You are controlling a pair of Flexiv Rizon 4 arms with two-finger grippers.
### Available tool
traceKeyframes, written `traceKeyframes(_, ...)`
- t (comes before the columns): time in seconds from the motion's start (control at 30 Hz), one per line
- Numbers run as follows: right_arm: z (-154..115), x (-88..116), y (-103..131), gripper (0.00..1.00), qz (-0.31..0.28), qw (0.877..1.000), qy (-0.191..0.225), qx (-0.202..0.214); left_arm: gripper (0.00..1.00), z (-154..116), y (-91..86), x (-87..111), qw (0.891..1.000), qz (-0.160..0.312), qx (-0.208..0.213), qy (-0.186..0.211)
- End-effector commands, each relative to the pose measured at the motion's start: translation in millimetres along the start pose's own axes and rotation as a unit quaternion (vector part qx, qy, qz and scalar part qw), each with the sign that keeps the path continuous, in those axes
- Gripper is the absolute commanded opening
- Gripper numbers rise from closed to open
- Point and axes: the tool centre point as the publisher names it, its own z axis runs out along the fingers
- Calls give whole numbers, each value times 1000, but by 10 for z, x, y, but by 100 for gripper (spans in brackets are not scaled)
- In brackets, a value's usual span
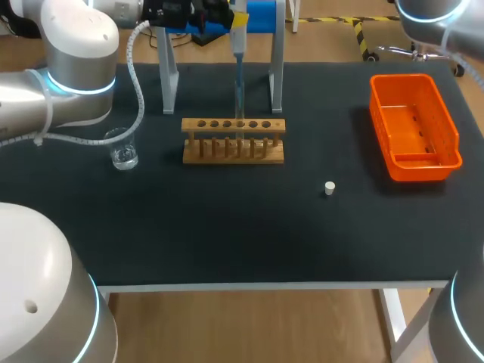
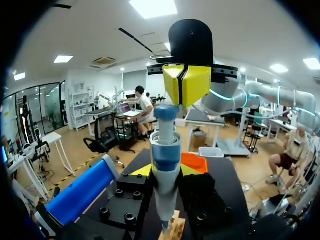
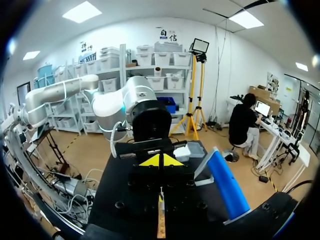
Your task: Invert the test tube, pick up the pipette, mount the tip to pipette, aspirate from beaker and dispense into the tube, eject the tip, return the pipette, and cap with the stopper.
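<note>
White-and-blue pipette (image 1: 238, 53) stands upright at upper centre of head view. Its thin clear tip is down at the row of holes in the light wooden tube rack (image 1: 234, 141), mid-frame; the tube itself is hard to make out. Pipette body clamped from both sides by left claw (image 2: 166, 172). In the left wrist view, right claw (image 3: 160, 161) is pinched tight, yellow tips together, just above the pipette's blue top knob; contact unclear. Clear glass beaker (image 1: 122, 149) sits left of the rack. Small white stopper (image 1: 330, 188) lies lower right of the rack, alone on the black worktop (image 1: 227, 227). Orange plastic basket (image 1: 414, 127) is at the right edge. Blue-and-white stand (image 1: 261, 17) is behind the rack, with the pipette in front of it.
</note>
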Motion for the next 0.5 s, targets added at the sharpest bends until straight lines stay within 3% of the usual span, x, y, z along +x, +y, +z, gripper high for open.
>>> traceKeyframes(0.03,-65,37,13,0,-4,1000,-2,-1,0,1,-18,-1,1000,0,0,-1)
traceKeyframes(0.2,-147,69,48,0,-10,1000,-3,-4,0,1,-18,-1,1000,0,0,-1)
traceKeyframes(0.27,-184,81,50,49,-14,1000,-5,-5,0,1,-18,-1,1000,0,0,-1)
traceKeyframes(0.37,-235,84,35,68,-17,1000,-7,-4,0,1,-18,-1,1000,0,0,-1)
traceKeyframes(0.4,-253,84,26,80,-17,1000,-8,-4,0,1,-18,-1,1000,0,0,-1)
traceKeyframes(0.43,-270,83,17,99,-16,1000,-9,-4,0,1,-18,-1,1000,0,0,-1)
traceKeyframes(0.5,-286,86,10,100,-17,1000,-10,-5,0,1,-18,-1,1000,0,0,-1)
